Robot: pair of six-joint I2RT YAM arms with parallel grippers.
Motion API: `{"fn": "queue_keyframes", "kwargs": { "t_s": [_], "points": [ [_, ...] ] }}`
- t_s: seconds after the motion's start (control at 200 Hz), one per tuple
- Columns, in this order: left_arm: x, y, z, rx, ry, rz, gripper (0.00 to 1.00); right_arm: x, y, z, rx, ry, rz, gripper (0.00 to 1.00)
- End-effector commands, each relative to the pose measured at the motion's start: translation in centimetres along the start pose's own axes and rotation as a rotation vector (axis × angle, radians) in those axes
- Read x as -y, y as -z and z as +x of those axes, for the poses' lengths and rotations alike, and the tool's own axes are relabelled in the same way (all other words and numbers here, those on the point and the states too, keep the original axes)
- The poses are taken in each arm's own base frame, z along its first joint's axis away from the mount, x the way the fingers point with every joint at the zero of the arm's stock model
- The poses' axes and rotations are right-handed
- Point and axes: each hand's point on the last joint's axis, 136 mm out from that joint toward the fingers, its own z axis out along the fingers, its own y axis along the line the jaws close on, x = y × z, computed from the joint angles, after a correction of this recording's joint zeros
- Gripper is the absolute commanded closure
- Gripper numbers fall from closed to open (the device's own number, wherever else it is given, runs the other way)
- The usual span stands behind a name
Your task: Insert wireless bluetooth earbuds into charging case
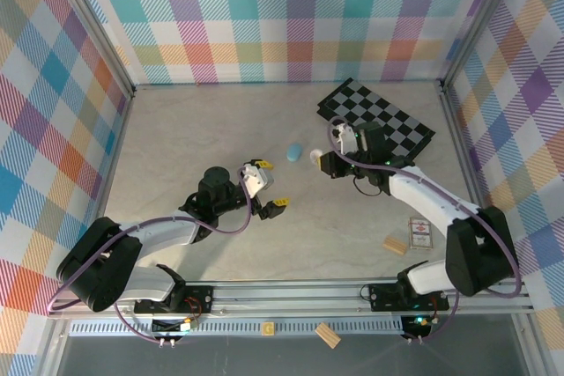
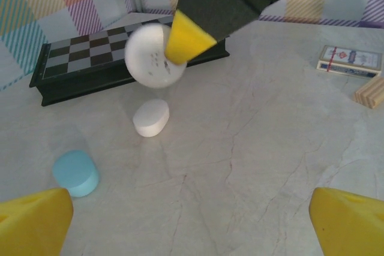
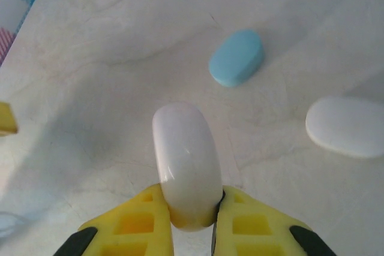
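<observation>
A small white rounded case is pinched on edge between the yellow pads of the right tool [image 3: 195, 207], which are pressed against its two broad faces so that the rounded body stands out beyond the fingertips. It is held well above the counter [image 1: 203, 129], near the middle and close to the near-left corner of the chessboard [image 1: 379, 116]. In the left wrist view its broad face, marked with a few small dots, is turned toward the left arm. This hold is judged to leave most of the face free for seating or for a handover. A second white case [image 2: 150, 118] lies flat on the counter just below and beside the held one, and a light blue case [image 2: 75, 173] lies a little further to the left, apart from both. The left tool [image 1: 270, 185] is spread wide with nothing between its pads. It hangs to the near left and is aimed at the held case, probably to receive or steady it. A card deck [image 1: 419, 233] and a wooden block [image 1: 395, 244] lie close together at the near right. Which piece is to serve as the charging case cannot be told, so the insertion is judged not yet done.
</observation>
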Motion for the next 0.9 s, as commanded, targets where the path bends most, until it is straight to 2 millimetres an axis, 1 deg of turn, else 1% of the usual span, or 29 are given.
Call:
{"fn": "queue_keyframes", "kwargs": {
  "t_s": [0.0,0.17,0.285,0.405,0.485,0.555,0.62,0.72,0.815,0.895],
  "points": [
    [-0.5,-0.2,0.3,-0.002,-0.012,-0.031,0.0,0.7,-1.5,1.1,-0.049,-0.286,0.001,0.9],
    [-0.5,-0.4,0.6,-0.012,-0.001,-0.026,0.0,2.4,-4.4,3.9,-0.132,-0.448,0.019,0.87],
    [-0.5,-0.4,0.6,-0.015,0.002,-0.026,0.0,3.1,-6.0,5.6,-0.181,-0.508,0.01,0.83],
    [-0.6,-0.3,0.7,-0.016,0.011,-0.033,0.0,4.1,-7.0,6.7,-0.196,-0.537,0.038,0.78],
    [-1.1,-0.2,0.6,-0.008,0.038,-0.062,0.0,4.4,-6.9,6.8,-0.193,-0.533,0.055,0.7],
    [-1.9,0.0,0.5,-0.008,0.093,-0.108,0.0,4.6,-6.1,6.3,-0.169,-0.508,0.089,0.57],
    [-2.5,0.3,0.3,0.003,0.116,-0.144,0.0,5.1,-4.9,5.3,-0.128,-0.459,0.141,0.41],
    [-4.6,1.2,0.1,0.014,0.186,-0.238,0.0,6.0,-2.5,3.6,-0.058,-0.382,0.232,0.25],
    [-7.2,2.8,0.4,0.017,0.247,-0.351,0.0,7.2,0.2,1.2,0.047,-0.291,0.308,0.15],
    [-9.9,5.2,0.4,0.059,0.302,-0.479,0.0,8.5,2.9,-1.0,0.146,-0.194,0.386,0.06]
  ]
}}
